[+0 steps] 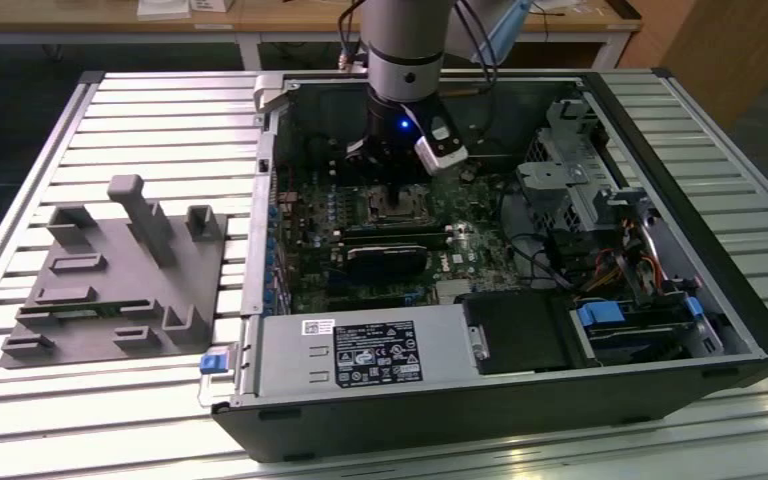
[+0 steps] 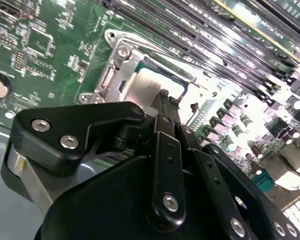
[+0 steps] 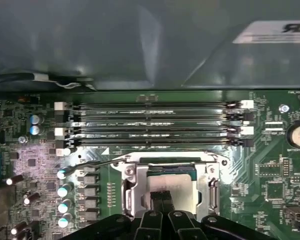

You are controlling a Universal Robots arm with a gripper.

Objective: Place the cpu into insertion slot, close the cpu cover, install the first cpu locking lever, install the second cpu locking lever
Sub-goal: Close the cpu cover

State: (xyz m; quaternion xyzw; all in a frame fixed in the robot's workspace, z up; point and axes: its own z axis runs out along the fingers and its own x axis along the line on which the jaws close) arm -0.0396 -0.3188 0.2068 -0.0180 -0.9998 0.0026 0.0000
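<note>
The claw (image 3: pixel 161 196) has its two black fingers pressed together with nothing between them. Its tips are over the pale face of the cpu (image 3: pixel 182 187); we cannot tell whether they touch it. The cpu lies in the insertion slot (image 1: pixel 388 208), with the cpu cover (image 3: pixel 210 190) down around it as a silvery frame. A thin lever rod (image 3: pixel 97 163) runs out from one corner of the frame, across the green board.

Surrounding parts:
- The memory slots (image 3: pixel 155 125) run in a parallel bank just beside one edge of the frame.
- A row of upright capacitors (image 3: pixel 65 200) stands near the rod.
- A coin cell (image 3: pixel 299 135) sits well apart on the other side.
- In the exterior view, a black card (image 1: pixel 384 262) lies near the slot, with the power supply (image 1: pixel 357 355) beyond it.
- The drive cage (image 1: pixel 571 150) stands toward the exterior view's right.

Clearances: the arm comes down through the open top of the computer case (image 1: pixel 491 415), whose walls enclose the board. A grey fixture (image 1: pixel 111 275) rests on the slatted worktop (image 1: pixel 157 110), close beside the case.
</note>
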